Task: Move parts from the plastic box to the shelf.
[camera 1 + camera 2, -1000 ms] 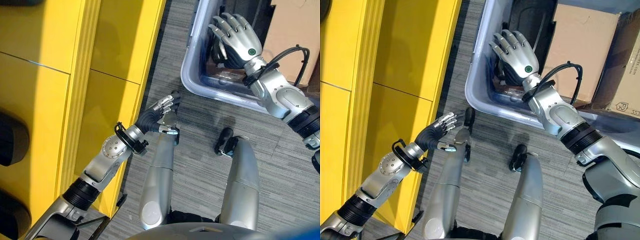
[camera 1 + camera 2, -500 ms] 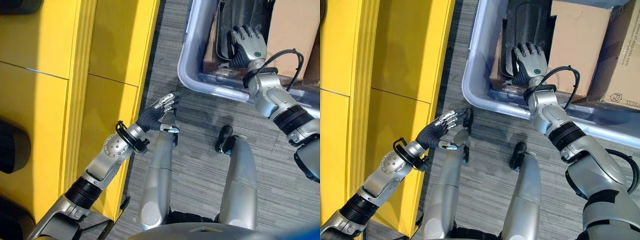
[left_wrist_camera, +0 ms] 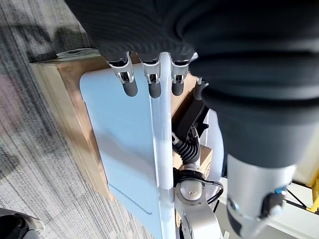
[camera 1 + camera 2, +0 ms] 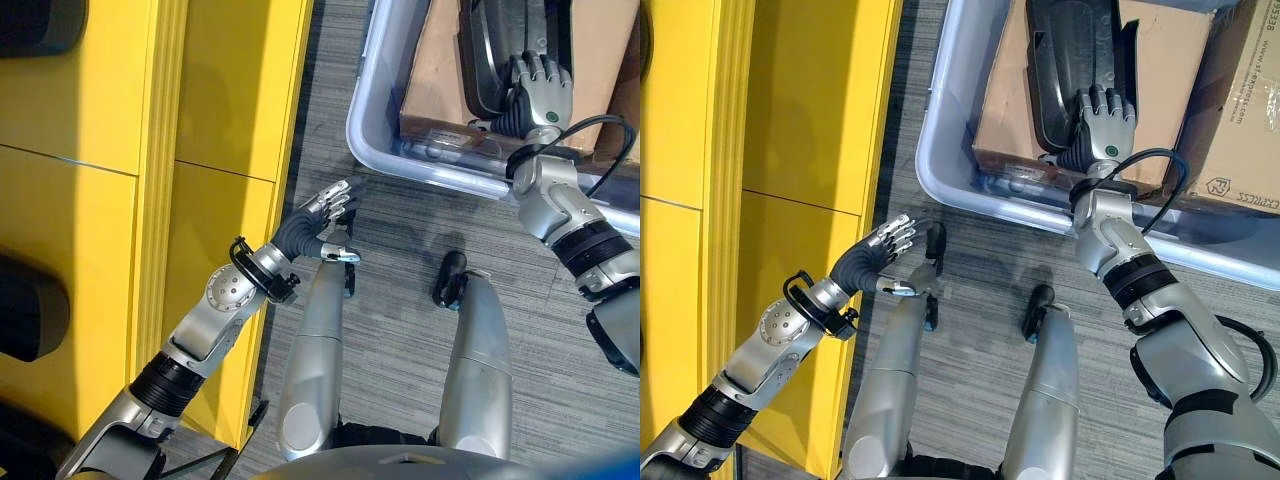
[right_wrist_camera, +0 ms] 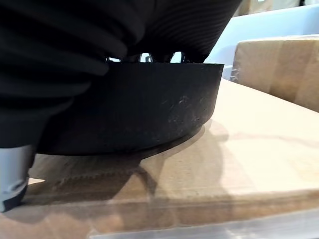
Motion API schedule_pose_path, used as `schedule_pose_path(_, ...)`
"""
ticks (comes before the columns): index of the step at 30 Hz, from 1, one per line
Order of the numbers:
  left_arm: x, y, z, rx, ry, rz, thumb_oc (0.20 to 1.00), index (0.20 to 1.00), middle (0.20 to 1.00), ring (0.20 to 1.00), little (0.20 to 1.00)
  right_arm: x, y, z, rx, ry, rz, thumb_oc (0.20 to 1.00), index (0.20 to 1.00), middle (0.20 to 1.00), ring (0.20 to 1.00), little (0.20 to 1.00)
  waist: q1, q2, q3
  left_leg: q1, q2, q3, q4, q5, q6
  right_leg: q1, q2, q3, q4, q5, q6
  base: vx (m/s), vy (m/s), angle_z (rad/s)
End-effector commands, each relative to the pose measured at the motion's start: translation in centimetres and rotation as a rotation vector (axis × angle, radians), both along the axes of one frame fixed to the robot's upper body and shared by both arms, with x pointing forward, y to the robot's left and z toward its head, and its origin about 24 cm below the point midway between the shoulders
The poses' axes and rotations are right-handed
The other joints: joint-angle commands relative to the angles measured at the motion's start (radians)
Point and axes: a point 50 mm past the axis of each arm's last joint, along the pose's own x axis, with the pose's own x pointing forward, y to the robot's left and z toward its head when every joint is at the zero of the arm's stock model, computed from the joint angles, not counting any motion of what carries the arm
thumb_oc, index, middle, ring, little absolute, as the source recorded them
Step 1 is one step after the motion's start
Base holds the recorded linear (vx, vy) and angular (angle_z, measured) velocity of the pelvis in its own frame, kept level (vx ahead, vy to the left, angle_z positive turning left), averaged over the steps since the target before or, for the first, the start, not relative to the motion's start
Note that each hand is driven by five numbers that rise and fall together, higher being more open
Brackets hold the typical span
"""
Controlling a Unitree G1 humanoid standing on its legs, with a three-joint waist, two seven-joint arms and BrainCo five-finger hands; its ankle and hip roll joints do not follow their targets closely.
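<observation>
The right hand (image 4: 1102, 118) reaches into the grey plastic box (image 4: 940, 150) on the carpeted floor (image 4: 970, 290) and lies on the near end of a long black moulded part (image 4: 1065, 60), which rests on a cardboard box (image 4: 1005, 110) inside it; its fingers go over the part's edge, and whether they grip it I cannot tell. The left hand (image 4: 322, 212) hangs over the floor beside the yellow shelf (image 4: 200, 150), fingers straight and relaxed, holding nothing.
</observation>
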Motion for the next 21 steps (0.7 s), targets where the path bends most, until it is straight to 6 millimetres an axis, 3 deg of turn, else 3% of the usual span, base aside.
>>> schedule_pose_path(1, -0.4, -0.9, 1.1, -0.059, -0.069, -0.011, 1.0, 1.0, 1.0, 1.0, 1.0, -0.7, -5.3, 1.1, 0.118, -0.044, -0.251, 1.0, 1.0, 1.0, 1.0, 1.0, -0.01, 0.006, -0.016, 0.054, -0.009, 0.064, 0.118, -0.206, 0.029, 0.02, 0.095, -0.031, -0.046, 0.038, -0.031, 0.0, 0.0, 0.0)
schedule_pose_path(9, -0.1, -0.3, 2.3, -0.156, -0.141, 0.086, 1.0, 1.0, 1.0, 1.0, 1.0, -0.3, -2.1, 2.5, 0.012, -0.154, -0.005, 1.0, 1.0, 1.0, 1.0, 1.0, -0.01, 0.007, -0.016, 0.069, -0.013, 0.063, 0.112, -0.204, 0.028, 0.034, 0.097, -0.03, -0.054, 0.039, -0.032, 0.0, 0.0, -0.01)
schedule_pose_path(15, -0.5, 1.4, 4.8, -0.315, -0.331, 0.209, 1.0, 1.0, 1.0, 1.0, 1.0, -1.1, 0.9, 2.9, 0.105, -0.373, 0.182, 1.0, 1.0, 1.0, 1.0, 1.0, 0.001, -0.005, -0.016, 0.101, -0.025, 0.055, 0.099, -0.206, 0.029, 0.071, 0.093, -0.039, -0.067, 0.037, -0.028, -0.01, -0.047, -0.03)
schedule_pose_path(21, -1.4, 2.4, 6.8, -0.418, -0.471, 0.284, 1.0, 1.0, 1.0, 1.0, 1.0, -2.6, 3.3, 1.8, 0.261, -0.437, 0.332, 1.0, 1.0, 1.0, 1.0, 1.0, -0.01, -0.021, -0.016, 0.144, -0.028, 0.05, 0.066, -0.2, 0.028, 0.111, 0.104, -0.035, -0.112, 0.051, -0.023, -0.01, -0.025, 0.03)
